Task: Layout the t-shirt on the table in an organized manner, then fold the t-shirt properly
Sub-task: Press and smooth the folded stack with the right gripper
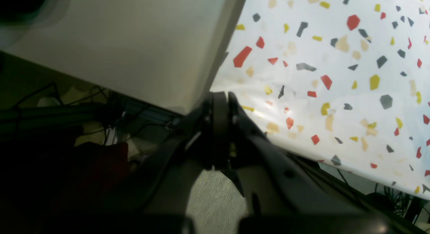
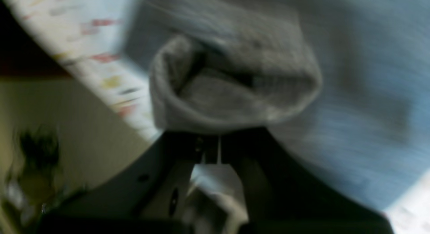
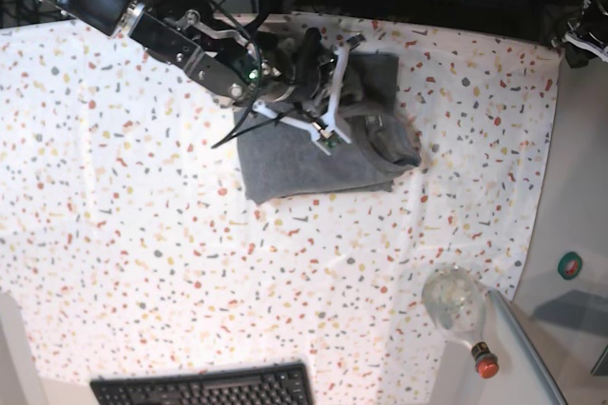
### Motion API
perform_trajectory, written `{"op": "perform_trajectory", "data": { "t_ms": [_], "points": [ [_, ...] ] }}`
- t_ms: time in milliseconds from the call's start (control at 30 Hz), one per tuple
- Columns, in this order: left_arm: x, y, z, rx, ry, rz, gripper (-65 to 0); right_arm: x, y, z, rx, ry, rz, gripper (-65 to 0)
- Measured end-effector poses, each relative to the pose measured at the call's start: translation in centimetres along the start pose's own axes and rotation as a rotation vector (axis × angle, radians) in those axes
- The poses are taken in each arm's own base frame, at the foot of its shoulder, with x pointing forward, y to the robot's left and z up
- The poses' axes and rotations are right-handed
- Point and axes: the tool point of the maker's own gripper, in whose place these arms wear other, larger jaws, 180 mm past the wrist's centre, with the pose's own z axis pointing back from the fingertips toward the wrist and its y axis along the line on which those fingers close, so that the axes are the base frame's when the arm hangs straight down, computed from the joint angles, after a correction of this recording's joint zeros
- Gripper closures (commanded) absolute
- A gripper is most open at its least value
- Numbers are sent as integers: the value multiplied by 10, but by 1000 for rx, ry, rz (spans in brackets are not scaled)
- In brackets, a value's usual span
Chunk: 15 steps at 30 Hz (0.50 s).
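Note:
The grey t-shirt (image 3: 304, 163) lies in a folded, bunched heap on the speckled table (image 3: 142, 234), towards the far middle. My right gripper (image 3: 368, 126) reaches over it from the left and is shut on a rolled fold of the t-shirt (image 2: 235, 89); the dark fingers (image 2: 242, 150) pinch the cloth just below that roll. My left gripper (image 1: 221, 106) is shut with nothing between its fingers. It is held above the table's far right, by the far right corner of the table cloth (image 1: 319, 93).
A black keyboard (image 3: 204, 388) lies at the near edge. A clear round bottle with a red cap (image 3: 458, 308) lies at the near right corner. A green roll (image 3: 570, 265) sits on the bare grey part of the table, right of the cloth. The pale surface next to the left gripper is the bare table top.

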Motion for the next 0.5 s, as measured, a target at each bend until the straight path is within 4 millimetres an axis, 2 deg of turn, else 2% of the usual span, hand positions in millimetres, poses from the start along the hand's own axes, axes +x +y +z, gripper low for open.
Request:
{"op": "perform_trajectory", "data": {
  "t_ms": [100, 233, 367, 500],
  "points": [
    [0, 0, 0, -1, 1, 0, 0, -5, 24, 0, 45, 16, 62, 0],
    [3, -2, -2, -3, -7, 1, 0, 4, 38, -2, 65, 0, 97, 0],
    [7, -4, -4, -6, -17, 3, 0, 1, 36, -2, 62, 7, 98, 0],
    [5, -3, -3, -3, -11, 1, 0, 2, 24, 0, 36, 12, 106, 0]
  ]
}}
